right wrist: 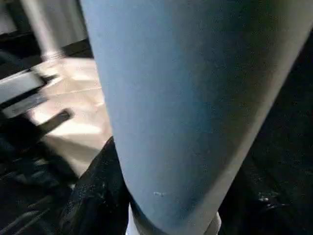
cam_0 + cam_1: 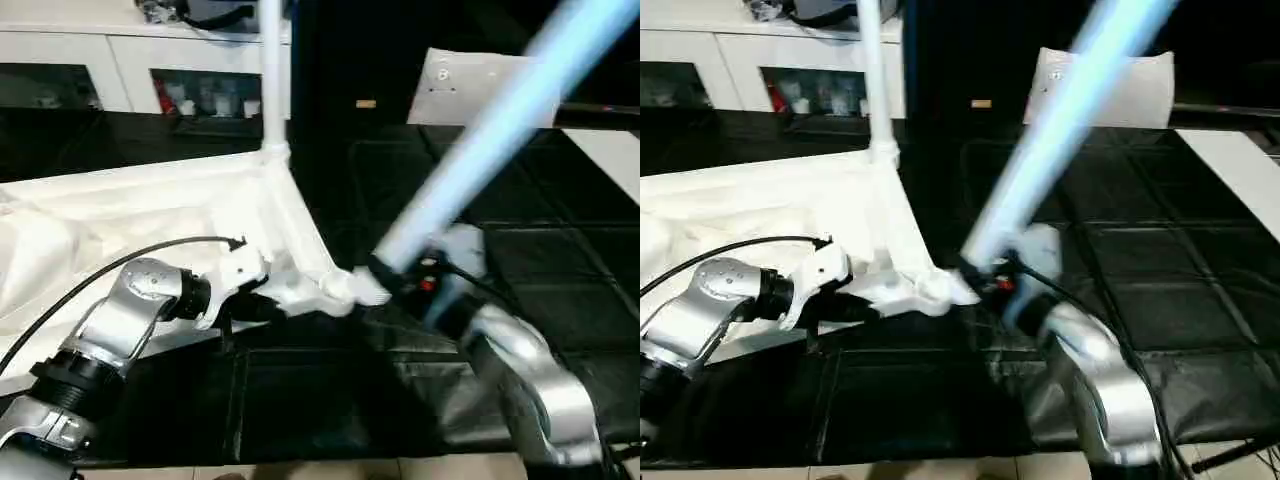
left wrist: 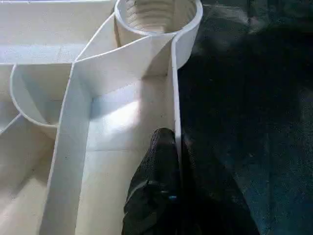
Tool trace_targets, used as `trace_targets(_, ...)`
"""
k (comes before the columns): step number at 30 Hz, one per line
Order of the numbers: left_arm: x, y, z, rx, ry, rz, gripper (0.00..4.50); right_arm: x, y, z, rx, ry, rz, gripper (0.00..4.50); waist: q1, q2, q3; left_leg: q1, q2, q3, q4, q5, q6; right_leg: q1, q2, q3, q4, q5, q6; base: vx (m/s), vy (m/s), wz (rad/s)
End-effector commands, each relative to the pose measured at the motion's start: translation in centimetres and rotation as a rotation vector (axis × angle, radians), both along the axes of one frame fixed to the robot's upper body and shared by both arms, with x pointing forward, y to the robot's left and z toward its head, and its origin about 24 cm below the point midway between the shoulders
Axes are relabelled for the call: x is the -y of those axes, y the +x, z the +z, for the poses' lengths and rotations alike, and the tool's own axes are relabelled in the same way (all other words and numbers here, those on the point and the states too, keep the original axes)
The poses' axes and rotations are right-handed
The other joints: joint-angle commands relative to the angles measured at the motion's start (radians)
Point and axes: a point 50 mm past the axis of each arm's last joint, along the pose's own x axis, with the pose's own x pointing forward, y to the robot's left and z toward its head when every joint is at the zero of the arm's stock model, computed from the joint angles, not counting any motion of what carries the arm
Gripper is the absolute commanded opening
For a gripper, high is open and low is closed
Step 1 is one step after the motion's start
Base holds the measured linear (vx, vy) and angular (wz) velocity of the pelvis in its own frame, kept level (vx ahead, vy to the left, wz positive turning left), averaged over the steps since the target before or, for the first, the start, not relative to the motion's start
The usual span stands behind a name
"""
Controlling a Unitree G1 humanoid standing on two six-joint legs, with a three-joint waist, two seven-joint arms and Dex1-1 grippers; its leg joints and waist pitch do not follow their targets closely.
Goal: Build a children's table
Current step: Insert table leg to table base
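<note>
The white tabletop [image 2: 130, 215] lies upside down at the left, its ribs facing up. One white leg [image 2: 270, 70] stands upright in its far corner socket. My left gripper [image 2: 255, 305] is shut on the tabletop's side wall [image 3: 174, 112] close to the near corner, with one black finger [image 3: 156, 166] inside the wall and the other outside it. The near corner's round socket [image 3: 156, 19] stands open just ahead. My right gripper [image 2: 395, 272] is shut on the thick end of a second leg [image 2: 500, 120], which slants up to the right, its lower end just beside that near corner [image 2: 350, 288].
A white pillow-like block [image 2: 470, 85] lies at the back right, and a flat white strip [image 2: 612, 155] at the right edge. White cabinets [image 2: 120, 70] run along the back left. Black padded mats [image 2: 330, 400] cover the work table. A black cable [image 2: 120, 262] arcs over my left forearm.
</note>
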Motion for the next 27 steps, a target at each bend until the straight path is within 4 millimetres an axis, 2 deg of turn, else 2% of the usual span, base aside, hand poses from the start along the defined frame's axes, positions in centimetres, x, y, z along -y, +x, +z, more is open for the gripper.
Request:
trace_targets(1, 1.0, -0.3, 0.4, 0.013, -0.069, -0.076, 0.00, -0.1, 0.1, 0.0, -0.011, 0.000, 0.033, 1.91, -0.001, 0.005, -0.049, 0.010, 0.055, 0.002, -0.080, -0.046, 0.051, 0.049, -0.072, 0.039, -0.059, 0.088, -0.264, 0.000, 0.000, 0.00)
trace_targets(3, 0.8, -0.5, 0.1, 0.015, -0.062, -0.088, 0.00, -0.4, 0.8, -0.1, -0.026, -0.006, 0.073, 1.91, -0.002, -0.004, -0.049, 0.009, 0.055, 0.006, -0.081, -0.055, 0.050, 0.048, -0.071, 0.038, -0.061, 0.061, -0.264, 0.000, 0.000, 0.00)
trace_targets(4, 0.7, -0.5, 0.1, 0.025, -0.058, -0.091, 0.00, -0.5, 1.0, -0.3, -0.030, -0.020, 0.085, 1.91, 0.000, -0.004, -0.048, 0.012, 0.056, 0.009, -0.081, -0.059, 0.047, 0.045, -0.071, 0.038, -0.062, 0.044, -0.262, 0.000, 0.000, 0.00)
trace_targets(5, 0.7, -0.6, 0.0, 0.033, -0.055, -0.096, 0.00, -0.5, 1.1, -0.4, -0.033, -0.033, 0.096, 1.91, 0.000, -0.005, -0.047, 0.010, 0.056, 0.010, -0.081, -0.061, 0.046, 0.047, -0.072, 0.038, -0.063, 0.028, -0.258, 0.000, 0.000, 0.00)
trace_targets(6, 0.6, -0.6, 0.0, 0.041, -0.048, -0.090, 0.00, -0.5, 1.2, -0.6, -0.035, -0.051, 0.105, 1.91, 0.000, -0.011, -0.047, 0.009, 0.057, 0.011, -0.082, -0.057, 0.045, 0.048, -0.072, 0.039, -0.063, 0.024, -0.253, 0.000, 0.000, 0.00)
trace_targets(7, 0.6, -0.7, 0.0, 0.057, -0.057, -0.088, 0.00, -0.5, 1.4, -0.8, -0.036, -0.070, 0.105, 1.91, 0.001, -0.007, -0.047, 0.010, 0.057, 0.011, -0.081, -0.055, 0.045, 0.045, -0.072, 0.038, -0.063, 0.016, -0.248, 0.000, 0.000, 0.00)
trace_targets(8, 0.7, -0.8, 0.0, 0.075, -0.070, -0.094, 0.00, -0.5, 1.7, -1.0, -0.037, -0.079, 0.101, 1.91, 0.003, -0.012, -0.047, 0.010, 0.057, 0.013, -0.081, -0.049, 0.048, 0.044, -0.073, 0.039, -0.063, 0.011, -0.245, 0.000, 0.000, 0.00)
trace_targets(14, 0.4, -1.2, -0.2, 0.073, -0.069, -0.125, 0.00, -1.1, 2.2, -1.2, -0.043, -0.100, 0.145, 1.91, 0.009, -0.019, -0.048, 0.010, 0.056, 0.018, -0.081, -0.030, 0.059, 0.043, -0.072, 0.038, -0.062, 0.002, -0.231, 0.000, 0.000, 0.00)
trace_targets(16, 0.4, -1.1, -0.1, 0.079, -0.073, -0.123, 0.00, -1.2, 2.1, -1.2, -0.049, -0.107, 0.161, 1.91, 0.013, -0.017, -0.048, 0.012, 0.057, 0.019, -0.081, -0.026, 0.058, 0.042, -0.072, 0.038, -0.063, -0.003, -0.225, 0.000, 0.000, 0.00)
trace_targets(20, 0.6, -1.0, 0.0, 0.078, -0.101, -0.132, 0.00, -1.4, 1.9, -1.7, -0.072, -0.122, 0.197, 1.91, 0.014, -0.020, -0.048, 0.011, 0.055, 0.021, -0.081, -0.029, 0.054, 0.043, -0.070, 0.038, -0.061, 0.012, -0.225, 0.000, 0.000, 0.00)
trace_targets(27, 0.7, -1.5, 0.2, 0.032, -0.121, -0.206, 0.00, -1.6, 2.1, -2.3, -0.075, -0.186, 0.261, 1.91, 0.013, -0.017, -0.047, 0.015, 0.057, 0.021, -0.083, -0.052, 0.046, 0.040, -0.070, 0.039, -0.063, -0.022, -0.231, 0.000, 0.000, 0.00)
